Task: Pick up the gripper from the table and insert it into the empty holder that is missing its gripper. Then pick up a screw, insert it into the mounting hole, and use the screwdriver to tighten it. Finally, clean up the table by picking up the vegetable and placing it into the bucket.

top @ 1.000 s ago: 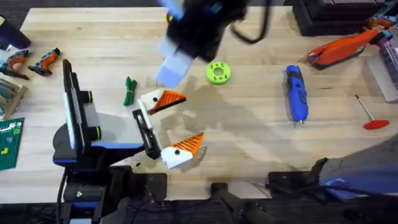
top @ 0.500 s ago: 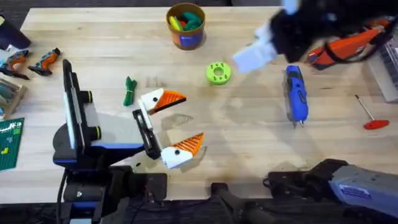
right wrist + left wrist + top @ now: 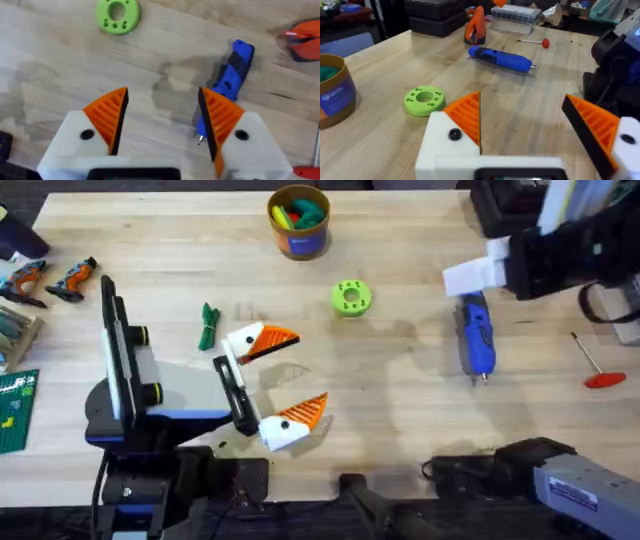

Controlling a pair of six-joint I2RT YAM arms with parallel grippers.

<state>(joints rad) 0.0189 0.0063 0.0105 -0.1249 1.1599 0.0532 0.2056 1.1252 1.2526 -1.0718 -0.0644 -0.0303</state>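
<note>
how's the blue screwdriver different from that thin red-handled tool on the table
The screwdriver is fat and blue; the red-handled tool is a thin metal rod with a small red grip. The screwdriver is clearly bulkier. It lies nearly straight away from the bases, the red-handled tool diagonally. Both lie flat on the table.

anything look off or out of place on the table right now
Nothing looks spilled or broken. The one stray is the green vegetable, lying loose on the table left of the left gripper, while the bucket at the far edge already holds other toys. The screwdriver lies flat, untouched.
</note>
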